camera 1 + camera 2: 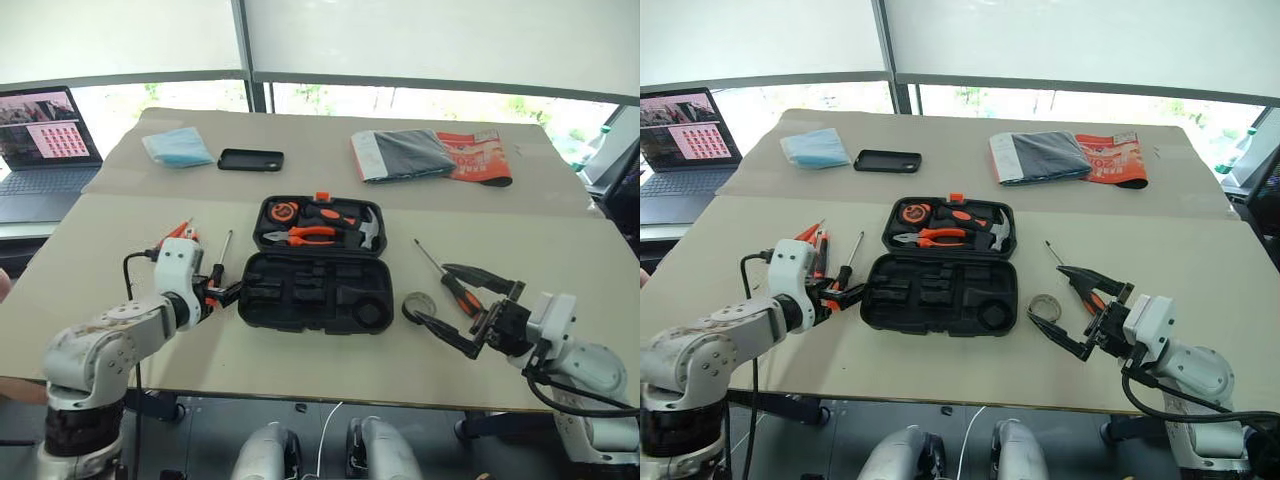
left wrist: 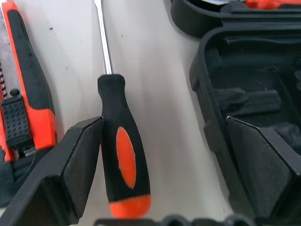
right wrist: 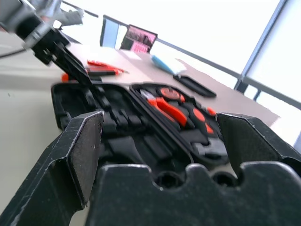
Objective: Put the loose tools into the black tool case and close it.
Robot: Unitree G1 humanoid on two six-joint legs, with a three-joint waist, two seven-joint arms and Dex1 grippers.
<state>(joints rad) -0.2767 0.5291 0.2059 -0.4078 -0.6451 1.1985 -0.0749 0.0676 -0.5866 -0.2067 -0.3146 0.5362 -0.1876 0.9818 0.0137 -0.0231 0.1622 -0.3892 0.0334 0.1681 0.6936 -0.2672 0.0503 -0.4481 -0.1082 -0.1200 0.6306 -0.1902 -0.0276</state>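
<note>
Reaching for the first loose screwdriver beside the open black tool case (image 1: 314, 268)

Nearest, the left gripper (image 2: 160, 155) stands with fingers apart around the left screwdriver (image 2: 123, 150) beside the case; closing and lifting seem next. The right gripper (image 1: 468, 305), also apart and empty, hovers by the tape roll (image 1: 420, 303) and right screwdriver (image 1: 450, 282). Farther left, the utility knife (image 2: 29, 101) lies partly cut off; a thin orange tool (image 1: 808, 233) behind the arm is hard to make out
</note>
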